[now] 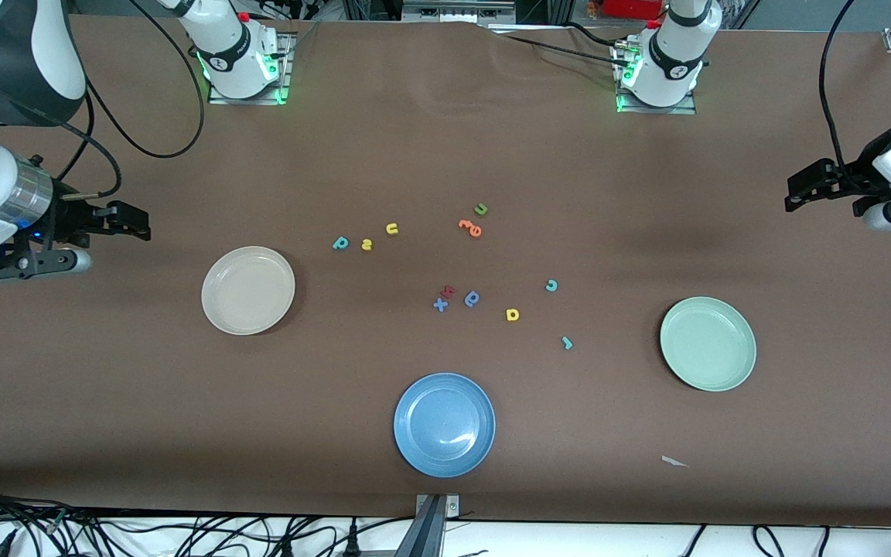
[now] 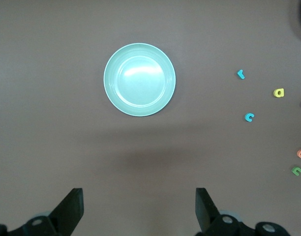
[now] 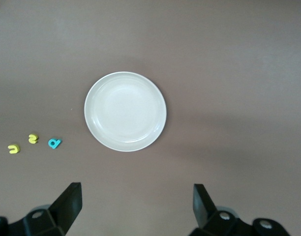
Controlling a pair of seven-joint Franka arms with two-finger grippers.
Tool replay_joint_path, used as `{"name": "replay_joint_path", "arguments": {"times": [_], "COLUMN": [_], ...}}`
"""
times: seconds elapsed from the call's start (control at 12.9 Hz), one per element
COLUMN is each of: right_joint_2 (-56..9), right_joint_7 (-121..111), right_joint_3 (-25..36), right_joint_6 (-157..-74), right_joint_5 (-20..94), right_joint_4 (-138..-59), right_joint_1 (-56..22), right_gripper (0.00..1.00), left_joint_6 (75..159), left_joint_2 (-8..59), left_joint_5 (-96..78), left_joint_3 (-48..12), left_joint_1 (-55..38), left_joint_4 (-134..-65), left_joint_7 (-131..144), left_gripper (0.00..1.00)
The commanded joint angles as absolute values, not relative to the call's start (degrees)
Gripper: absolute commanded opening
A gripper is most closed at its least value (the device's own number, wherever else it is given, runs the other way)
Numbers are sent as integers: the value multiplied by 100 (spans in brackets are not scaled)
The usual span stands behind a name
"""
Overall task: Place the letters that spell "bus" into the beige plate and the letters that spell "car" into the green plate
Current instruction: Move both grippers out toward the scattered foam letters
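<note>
Letters loose on the bench, all three plates empty.
Teal b (image 1: 340, 243), yellow s (image 1: 366, 245) and yellow u (image 1: 392, 228) lie near the beige plate (image 1: 217, 317); teal c (image 1: 551, 285), yellow a (image 1: 513, 314) and teal r (image 1: 567, 343) lie nearer the green plate (image 1: 739, 375). Left end effector (image 2: 139, 209) and right end effector (image 3: 136, 204) wait above the bench ends, jaws wide, holding nothing.
</note>
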State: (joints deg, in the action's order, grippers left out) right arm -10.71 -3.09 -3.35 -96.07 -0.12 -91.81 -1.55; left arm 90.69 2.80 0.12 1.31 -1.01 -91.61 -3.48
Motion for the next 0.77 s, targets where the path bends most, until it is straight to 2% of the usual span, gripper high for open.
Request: {"name": "replay_joint_path", "arguments": {"times": [0.0, 0.23, 0.54, 0.7], "right_joint_2": [-1028, -1037, -1221, -1283], "right_joint_7": [349, 1289, 2274, 2689], "right_joint_3": [-631, -1123, -1695, -1915], "right_joint_6": [-9930, -10457, -11432, -12187], "right_joint_5": [88, 88, 79, 70], "right_joint_4": [-9474, -9851, -10422, -10826], "right_joint_1": [-176, -176, -185, -185], "right_gripper": [100, 100, 100, 100], "left_joint_6": [9202, 9202, 9517, 9780], "left_joint_2": [369, 421, 1106, 1501], "left_joint_5": [132, 132, -421, -422], "left_joint_3": [105, 97, 62, -61], "left_joint_1": [-79, -140, -334, -430], "left_joint_4": [-9141, -9176, -9202, -9193], "left_joint_7": [-343, -334, -237, -246], "left_gripper": [100, 100, 100, 100]}}
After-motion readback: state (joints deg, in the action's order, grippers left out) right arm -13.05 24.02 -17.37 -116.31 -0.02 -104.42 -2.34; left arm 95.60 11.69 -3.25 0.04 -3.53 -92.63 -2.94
